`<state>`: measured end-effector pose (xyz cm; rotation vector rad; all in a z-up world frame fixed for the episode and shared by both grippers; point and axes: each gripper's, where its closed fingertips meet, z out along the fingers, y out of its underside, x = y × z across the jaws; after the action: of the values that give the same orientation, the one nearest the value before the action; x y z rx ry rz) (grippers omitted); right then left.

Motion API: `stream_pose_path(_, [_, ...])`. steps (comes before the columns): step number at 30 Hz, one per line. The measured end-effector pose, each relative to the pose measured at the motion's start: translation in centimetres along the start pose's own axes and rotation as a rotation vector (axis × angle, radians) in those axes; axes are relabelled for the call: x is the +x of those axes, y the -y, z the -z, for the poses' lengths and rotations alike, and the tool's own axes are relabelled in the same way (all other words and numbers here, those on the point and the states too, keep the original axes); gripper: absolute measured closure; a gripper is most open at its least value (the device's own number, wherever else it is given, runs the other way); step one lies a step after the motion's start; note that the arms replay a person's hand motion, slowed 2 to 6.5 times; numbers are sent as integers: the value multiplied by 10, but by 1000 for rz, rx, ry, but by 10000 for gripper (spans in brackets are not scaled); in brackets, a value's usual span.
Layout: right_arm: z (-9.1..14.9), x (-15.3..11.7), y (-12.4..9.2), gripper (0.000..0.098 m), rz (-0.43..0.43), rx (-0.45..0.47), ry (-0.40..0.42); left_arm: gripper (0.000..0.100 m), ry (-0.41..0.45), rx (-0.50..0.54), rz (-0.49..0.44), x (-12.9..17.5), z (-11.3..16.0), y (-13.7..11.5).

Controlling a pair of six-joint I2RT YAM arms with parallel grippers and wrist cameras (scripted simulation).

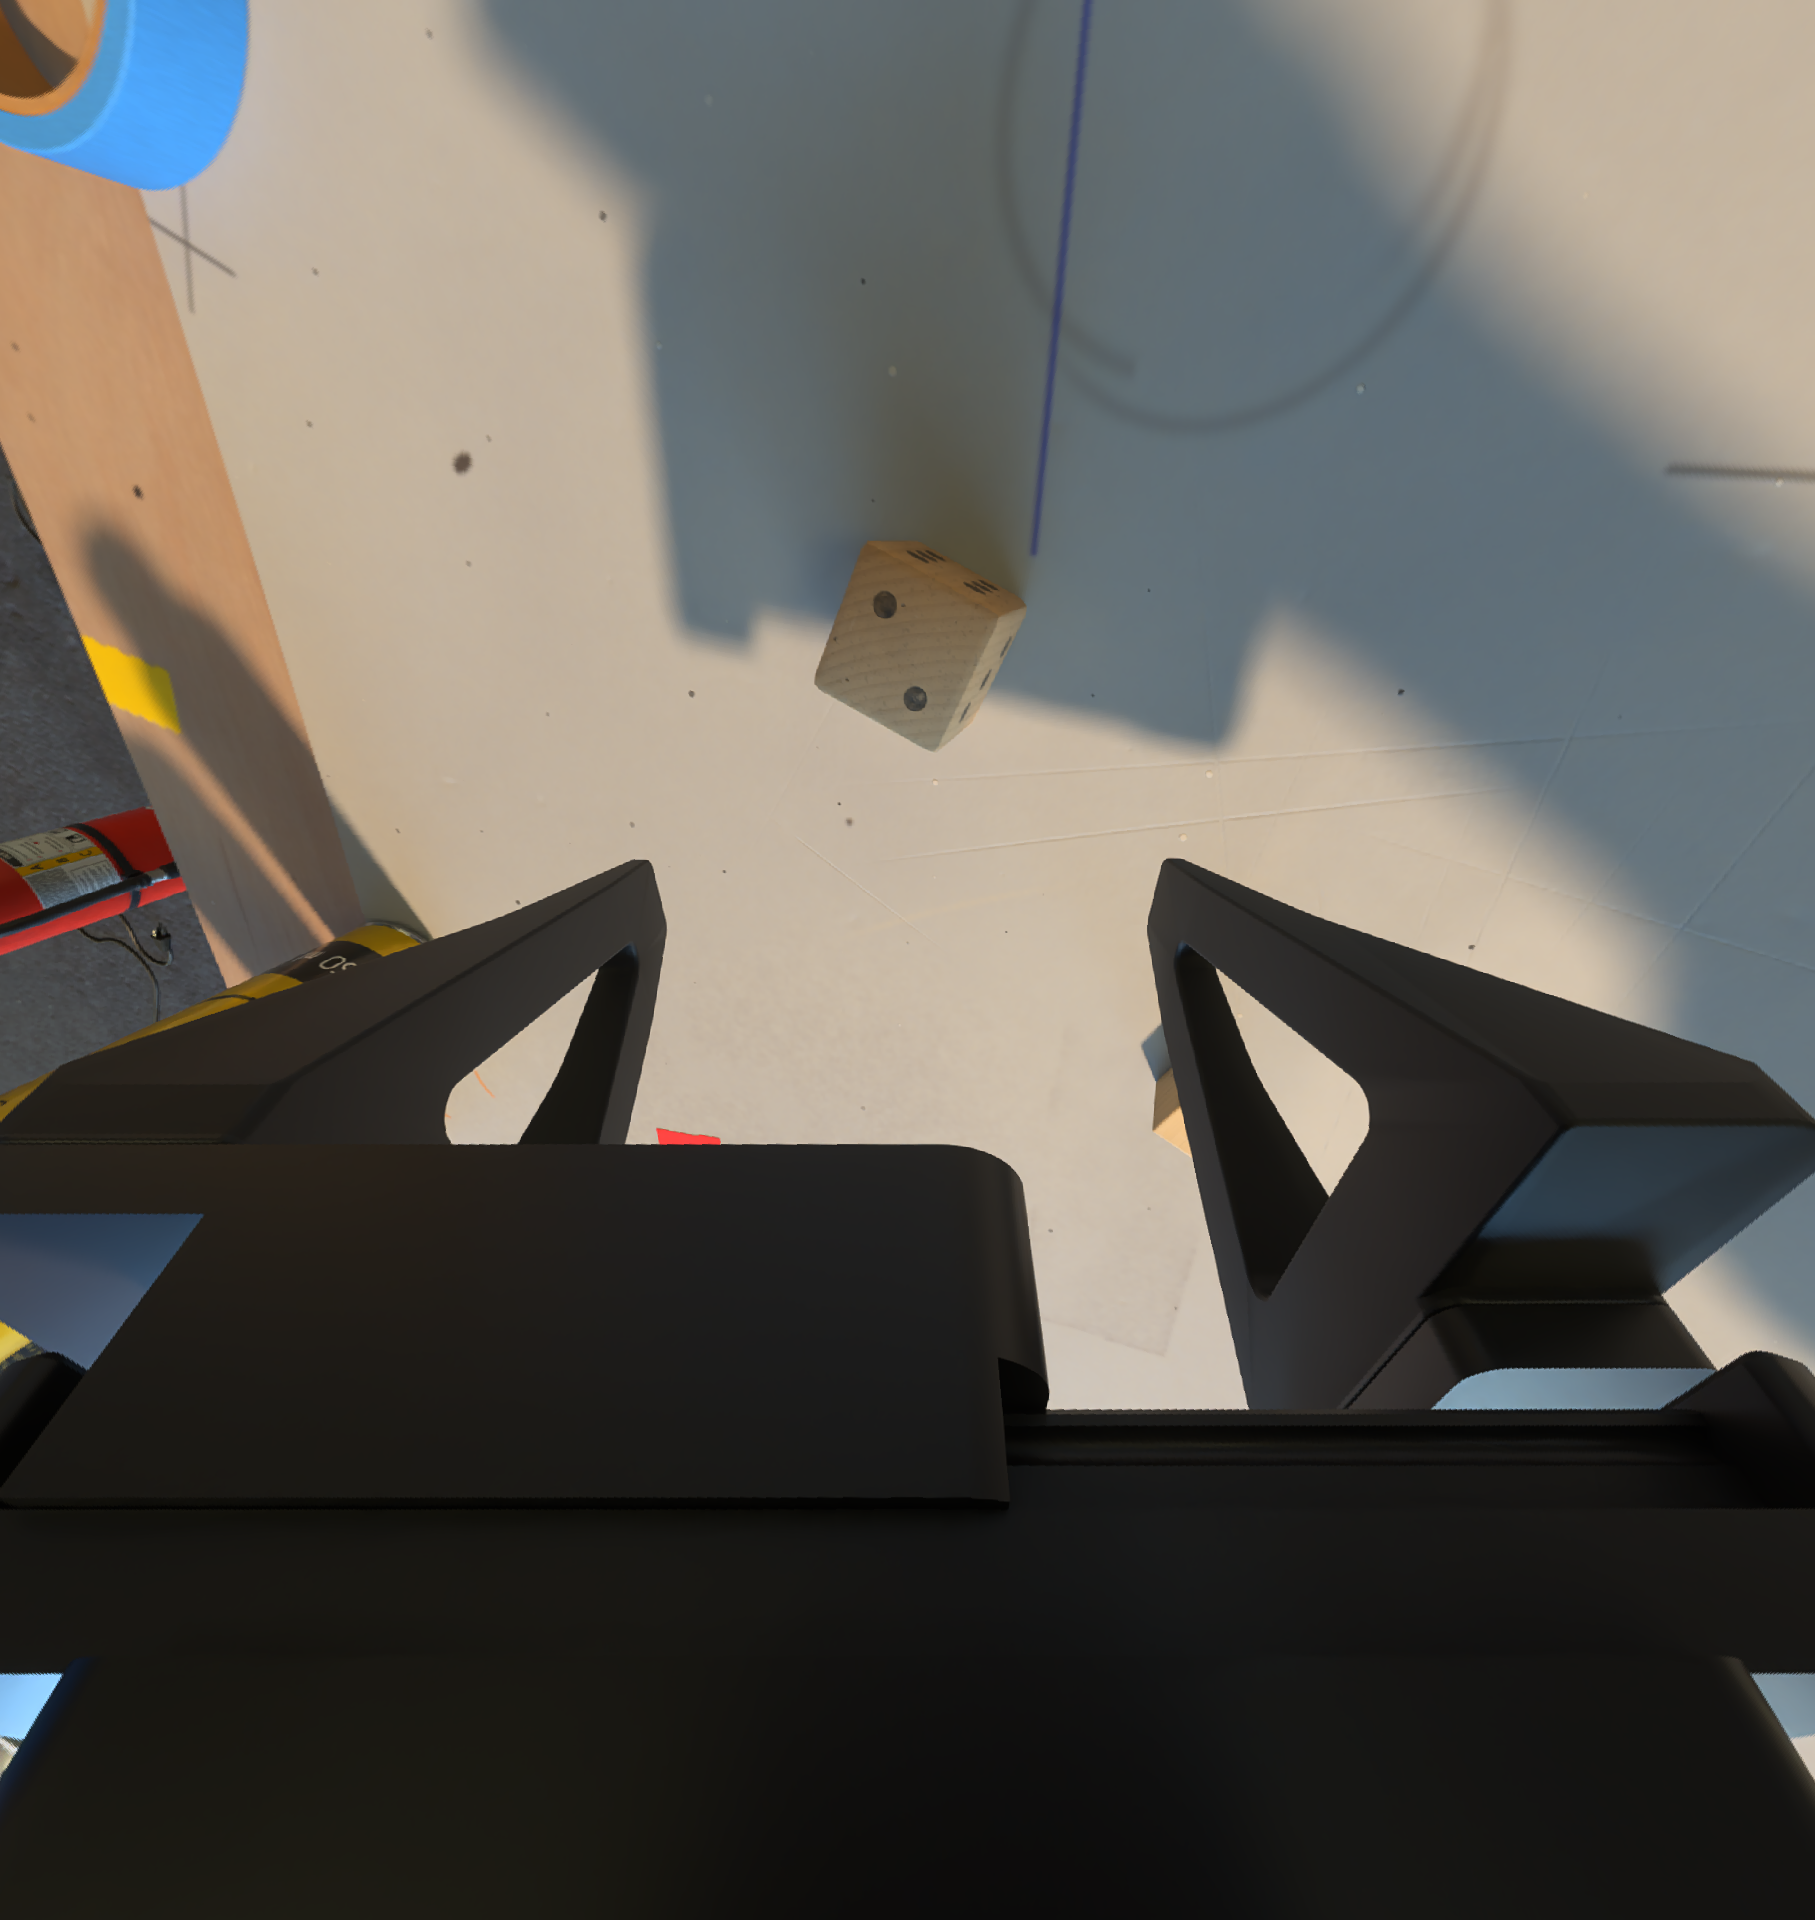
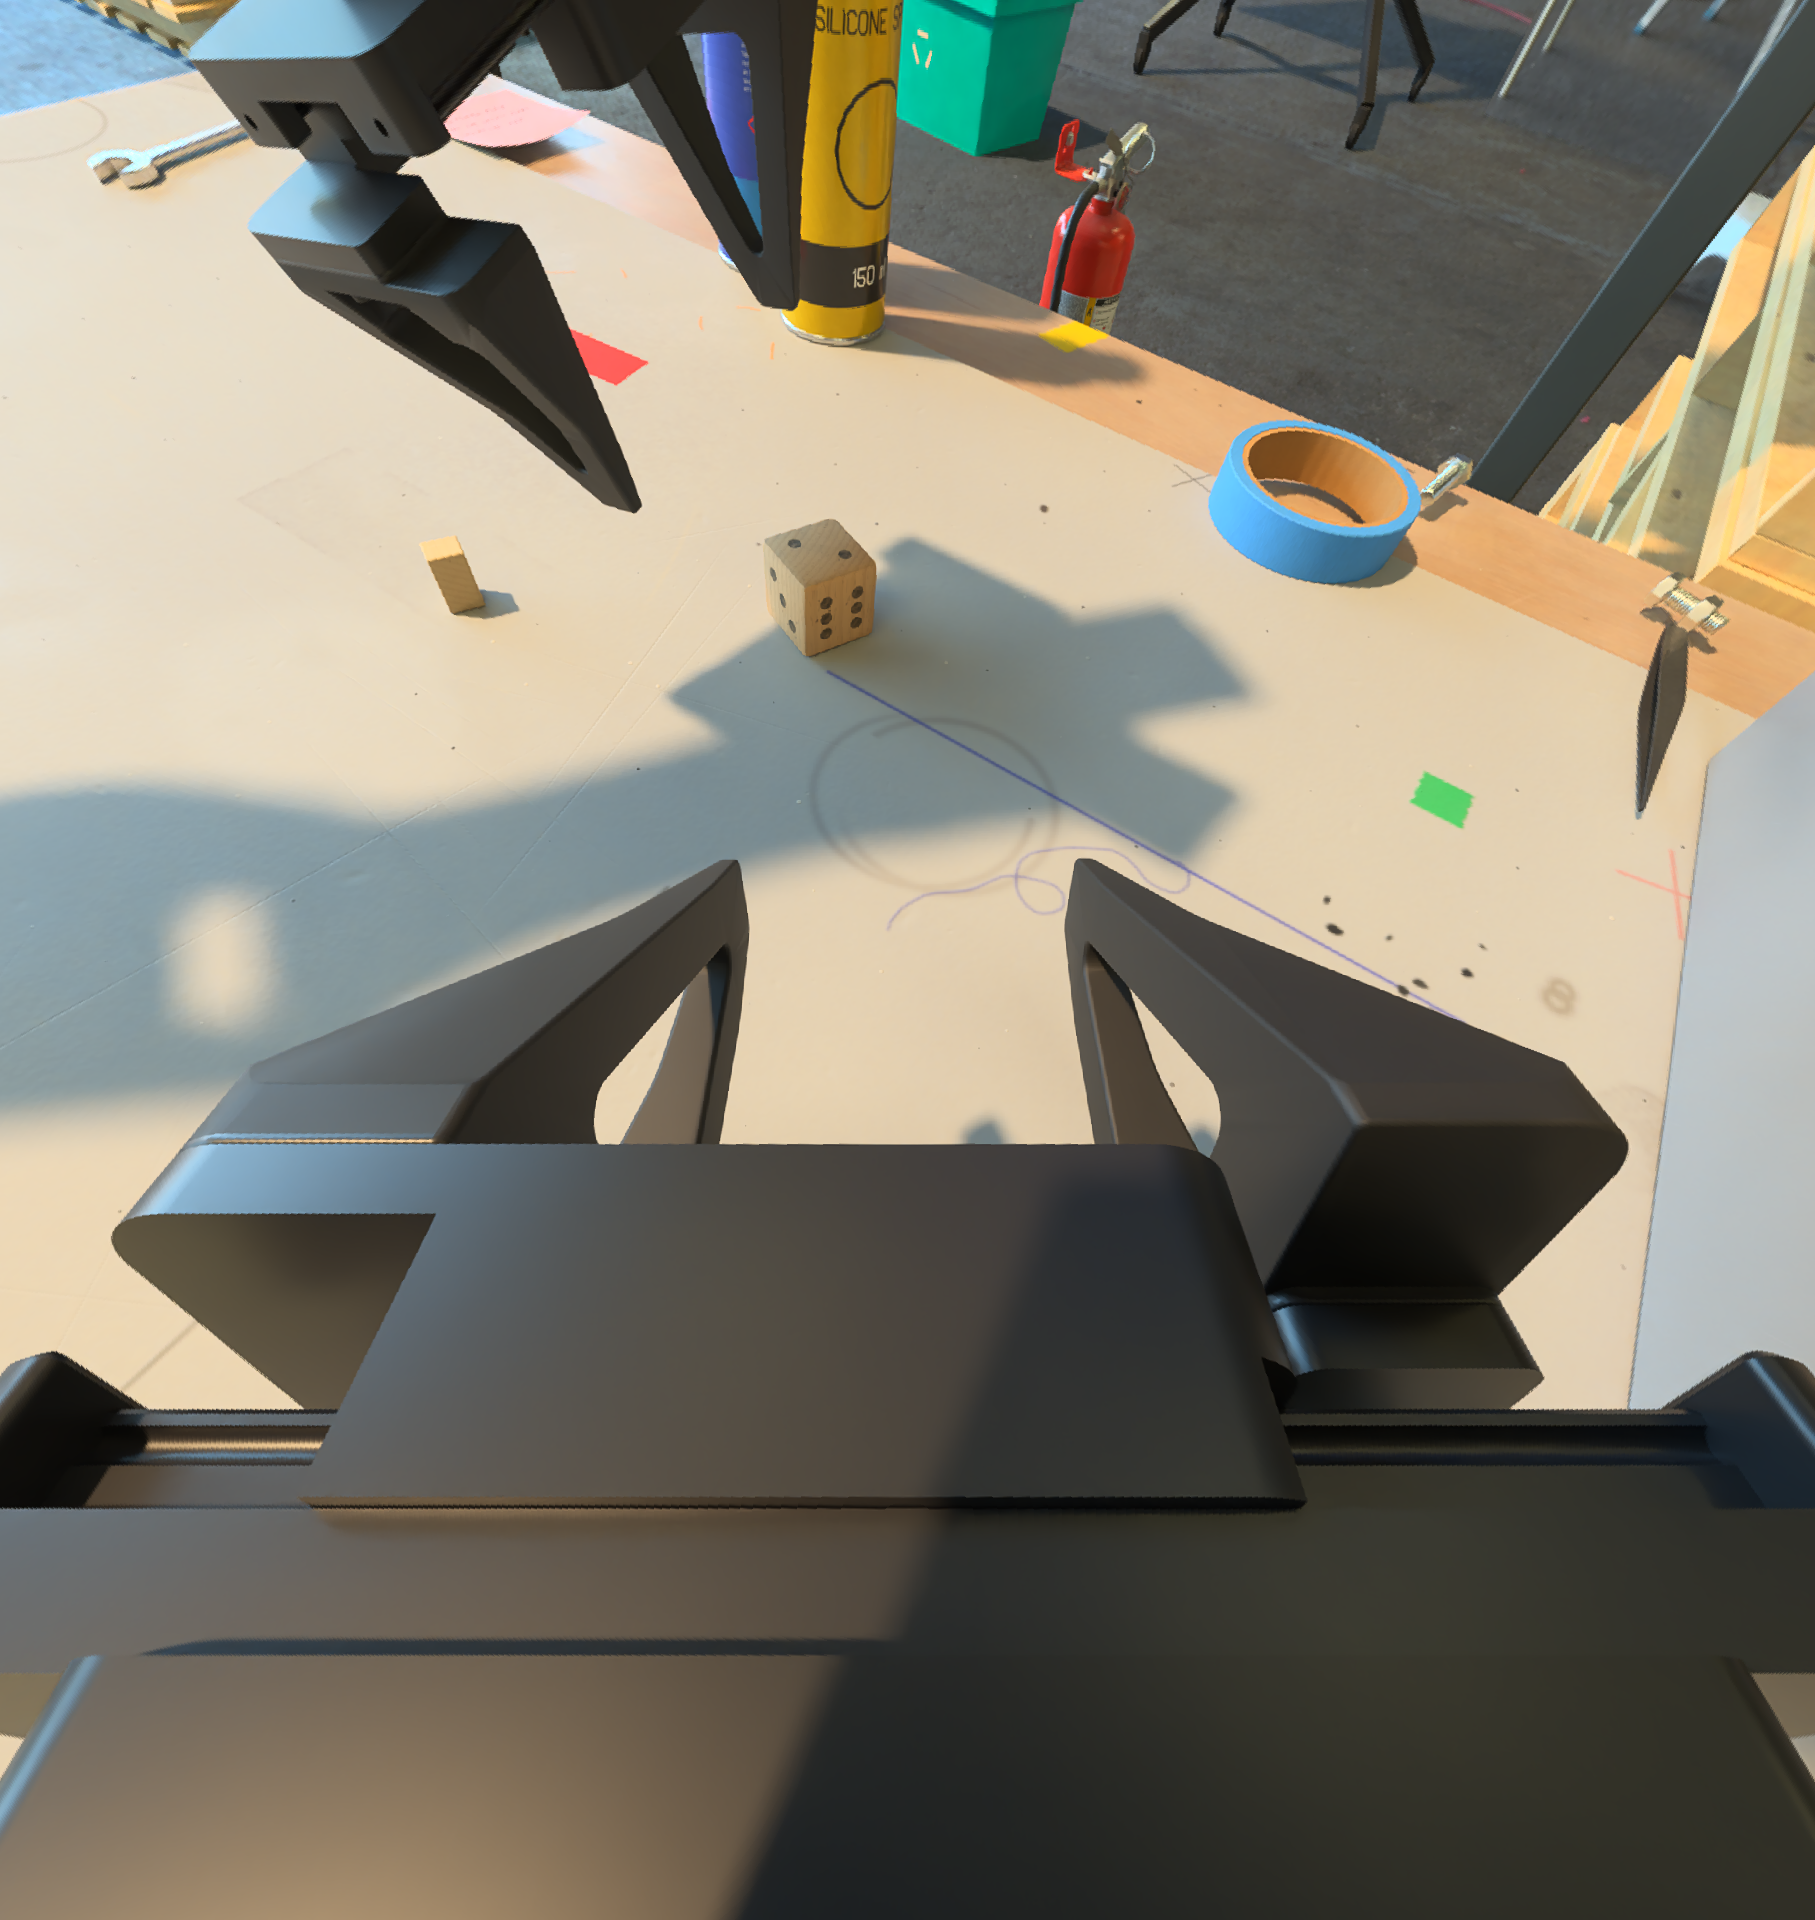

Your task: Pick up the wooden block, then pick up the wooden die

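Hovering above the table [image 2: 259, 727], the left gripper [image 1: 903, 894] has its fingers spread wide and holds nothing. The wooden die [image 1: 918, 644] sits ahead of the fingertips, near the centre line between them. The wooden block [image 1: 1171, 1117] peeks out just behind the right-hand finger, mostly hidden by it. From the right wrist view, the block [image 2: 453, 574] stands upright on the table, below and beside the left gripper's [image 2: 674, 405] tips, with the die [image 2: 820, 587] apart from it. The right gripper [image 2: 903, 894] hangs well back from both, fingers parted and empty. Since the block comes first, the left gripper would likely do well to draw back and shift sideways until the block stands squarely between both fingers, then descend and close across its narrow faces without tipping it.
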<state>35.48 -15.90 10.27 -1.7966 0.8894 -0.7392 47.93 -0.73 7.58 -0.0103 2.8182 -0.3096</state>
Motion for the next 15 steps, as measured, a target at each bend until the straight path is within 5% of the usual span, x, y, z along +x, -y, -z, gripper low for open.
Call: stream_pose_path(15, [0,0,0,455,10,-1,-4,149,128,194,254,12,45,-20])
